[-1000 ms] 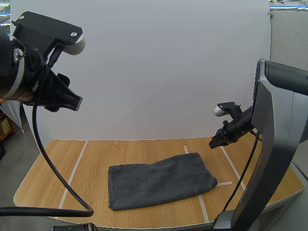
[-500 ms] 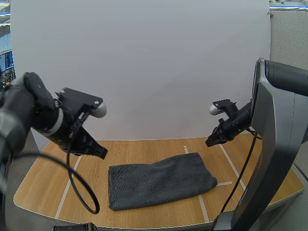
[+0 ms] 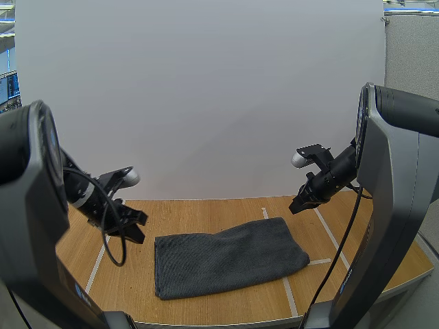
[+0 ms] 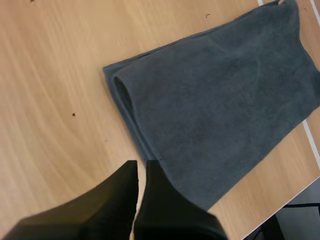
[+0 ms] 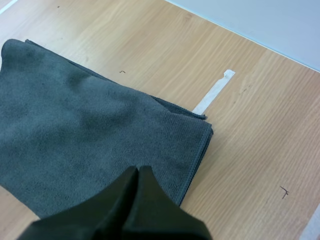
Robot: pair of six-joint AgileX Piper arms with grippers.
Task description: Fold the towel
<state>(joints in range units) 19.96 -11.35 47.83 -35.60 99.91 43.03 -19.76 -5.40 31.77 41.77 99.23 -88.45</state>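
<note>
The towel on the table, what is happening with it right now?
The grey towel lies flat on the wooden table, folded over on itself. Neither arm holds it. The left gripper, shut on nothing, hangs above the table near the towel's left end; the right gripper, also shut and empty, hangs near its right end.

I see the towel (image 3: 230, 257) as dark grey cloth, matt, with a fine soft nap. The table (image 3: 206, 209) is pale wood, smooth with a faint sheen. The tape (image 5: 214, 91) looks matt white. My left gripper (image 4: 141, 167) and right gripper (image 5: 138, 170) are matt black, plastic by the look.
</note>
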